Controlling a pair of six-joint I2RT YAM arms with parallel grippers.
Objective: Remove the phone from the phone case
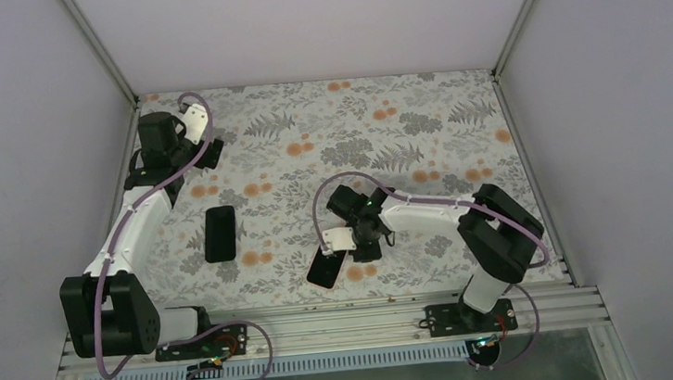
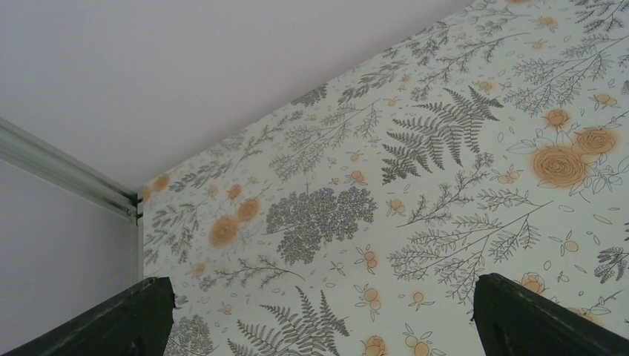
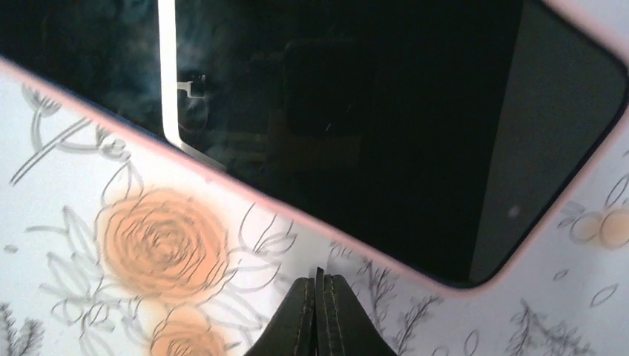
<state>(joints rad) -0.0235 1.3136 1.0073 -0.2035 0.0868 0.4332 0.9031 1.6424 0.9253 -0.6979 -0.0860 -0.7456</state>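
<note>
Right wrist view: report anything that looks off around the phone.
The right gripper is shut on nothing. Its fingers meet over the floral cloth, just off the pink rim of the phone, without gripping it. The phone itself shows no visible damage.

We note: phone [image 3: 356,111] screen glossy, reflective; phone case [image 3: 297,213] rim matt pink; table cover [image 1: 422,144] matt print; 6 o'clock rail [image 1: 327,321] metal.
</note>
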